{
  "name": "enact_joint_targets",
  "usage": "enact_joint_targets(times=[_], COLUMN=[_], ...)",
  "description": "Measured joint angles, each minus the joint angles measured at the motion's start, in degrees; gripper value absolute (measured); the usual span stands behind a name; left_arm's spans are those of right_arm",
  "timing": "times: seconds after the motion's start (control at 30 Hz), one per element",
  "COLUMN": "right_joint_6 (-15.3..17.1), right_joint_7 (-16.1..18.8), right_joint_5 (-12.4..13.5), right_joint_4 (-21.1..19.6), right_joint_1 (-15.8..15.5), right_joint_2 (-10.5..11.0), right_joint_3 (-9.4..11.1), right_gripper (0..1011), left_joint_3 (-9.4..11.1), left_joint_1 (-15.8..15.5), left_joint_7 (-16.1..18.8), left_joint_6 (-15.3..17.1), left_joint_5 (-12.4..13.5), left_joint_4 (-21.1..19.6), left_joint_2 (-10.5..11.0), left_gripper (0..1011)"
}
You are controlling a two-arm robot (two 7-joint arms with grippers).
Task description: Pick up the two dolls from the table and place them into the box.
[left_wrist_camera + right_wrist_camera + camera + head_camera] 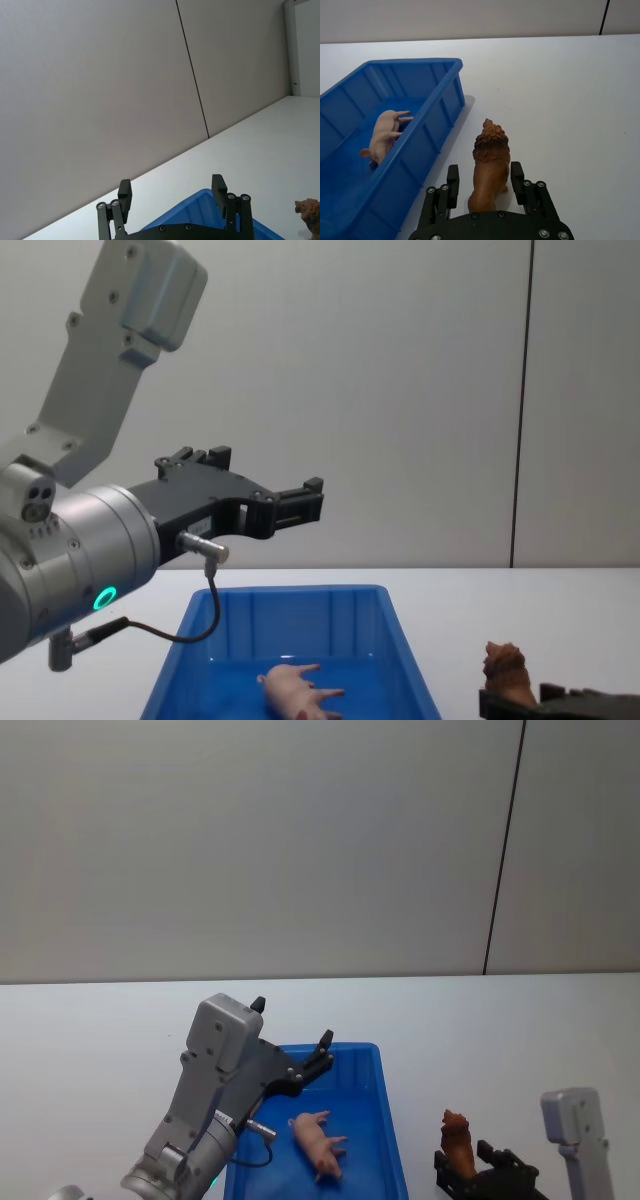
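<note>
The task looks half done. On the white table (520,1040) sits the blue plastic bin (427,145), and one of the two dolls is already inside it.

The left gripper (171,182) hangs high above the bin's far end with its jaws spread and nothing between them. The bin's interior lies below and behind its fingertips, so this arm seems to have no part in what is left.

The right gripper (484,167) is low at the table, outside the bin's long wall. Its jaws are parted and straddle the hindquarters of the lion figurine (490,145). The lion stands upright on the table between them, facing away from the wrist. A slim gap shows at the finger nearer the bin, so I judge that the grip is not yet closed.

The pig figurine (385,136) lies on its side on the bin floor, off to the bin side of the right jaws, beyond the wall.

What remains is to close on the lion, lift it, carry it over the rolled rim and let it go.

The rim is the one edge to clear, and it stands near the lion. The lift probably has to top it before the lion moves sideways. The bin floor ahead of the pig is bare blue, and the table on the jaws' outer side is open.
</note>
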Motion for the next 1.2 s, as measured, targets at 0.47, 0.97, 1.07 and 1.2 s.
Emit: enact_joint_targets(times=[0.47, 0.97, 1.07, 1.2], right_joint_6=[1.9, -0.1, -1.0, -2.1], right_joint_7=[-1.6, -0.7, 0.7, 3.2], right_joint_5=[1.3, -0.1, -0.8, -1.4], right_joint_4=[0.7, -1.7, -2.2, -2.6], right_joint_1=[0.8, 1.6, 2.1, 3.1], right_joint_2=[-1.0, -1.1, -1.0, -1.1], right_joint_3=[0.0, 0.3, 0.3, 0.3], right_gripper=[343, 343, 343, 343], left_joint_3=[0.0, 0.0, 0.0, 0.0], left_joint_1=[0.0, 0.0, 0.0, 0.0], left_joint_7=[0.0, 0.0, 0.0, 0.0], left_joint_6=[0.0, 0.0, 0.0, 0.0], left_joint_5=[0.0, 0.0, 0.0, 0.0], left_joint_4=[0.0, 0.0, 0.0, 0.0], left_joint_2=[0.0, 0.0, 0.0, 0.0], left_gripper=[1008, 1008, 1008, 1008])
